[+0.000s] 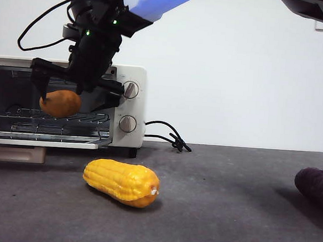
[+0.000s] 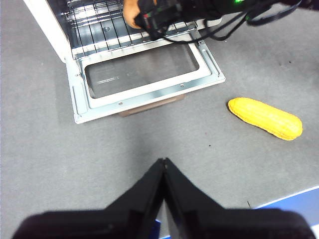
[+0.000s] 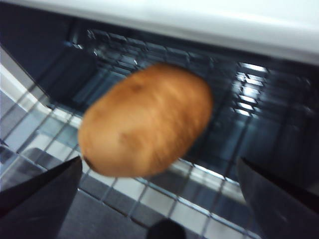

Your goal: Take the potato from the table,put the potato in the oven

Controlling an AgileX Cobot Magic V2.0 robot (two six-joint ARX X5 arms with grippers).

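potato (image 1: 60,103) – orange-brown oval, inside open oven (image 1: 132,74) above rack | table (image 1: 228,203) – dark grey

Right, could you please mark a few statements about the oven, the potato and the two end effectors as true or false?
1. The oven door is open. True.
2. The right end effector is clamped on the potato. False: its jaws are spread wide, clear of the potato.
3. The corn cob lies inside the oven. False: it lies on the table in front of it.
4. The left end effector is shut. True.
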